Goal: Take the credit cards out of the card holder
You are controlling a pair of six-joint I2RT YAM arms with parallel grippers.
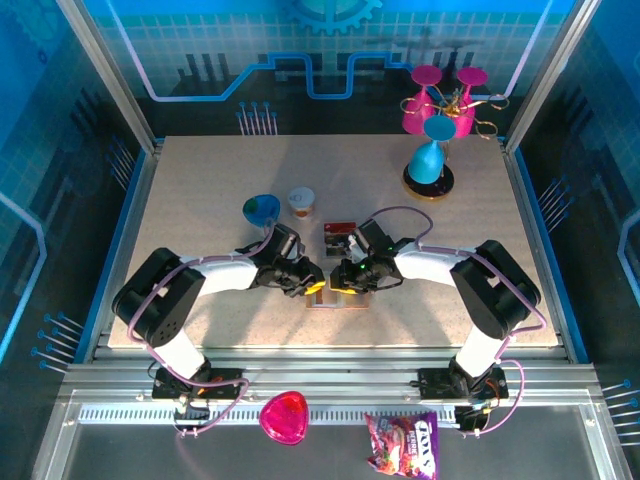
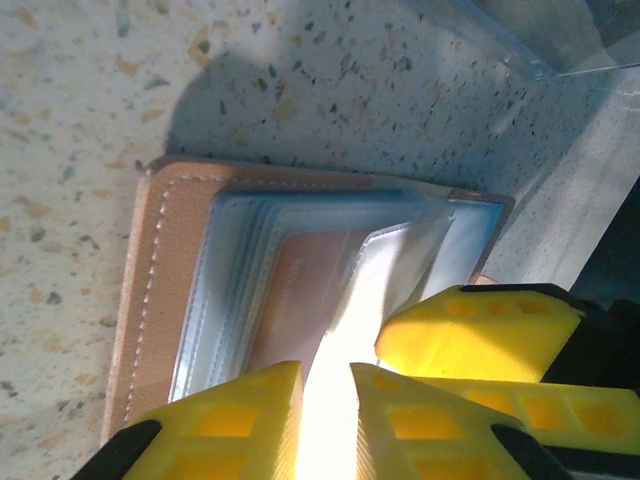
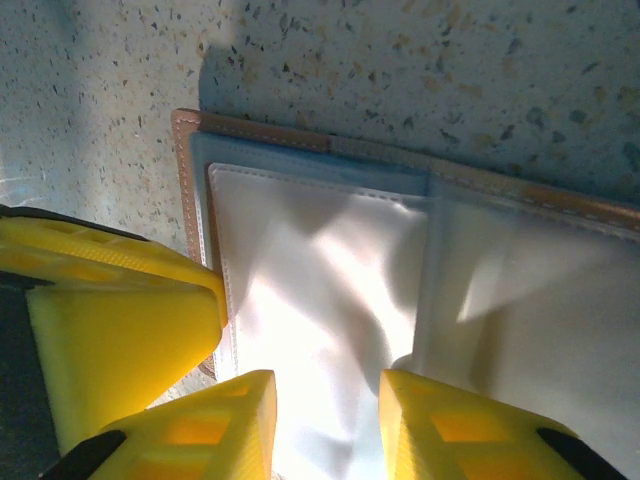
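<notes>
Top external: card holder (image 1: 340, 303) lies on speckled table (image 1: 200, 180), blue panels (image 1: 330, 40) behind.

Speckled beige table (image 1: 200, 180), blue-green bowl (image 1: 261, 208) beside a small white-lidded cup (image 1: 301, 202), blue goblet (image 1: 428, 160) far right, pink goblets (image 1: 430, 95) behind it, pink heart-shaped dish (image 1: 284, 417) and snack bag (image 1: 402, 445) on the front ledge

The clearest lettering I can see is on a purple snack bag (image 1: 401, 445). It lies at the near edge of the dark ledge below the table, right of middle. Bold white capitals run across its top, too small to read with certainty. On the table, a dark card (image 1: 340, 231) with red bands carries pale marks, also illegible. Seen from my wrist cameras, the card holder (image 2: 160, 290) has no readable print.
</notes>
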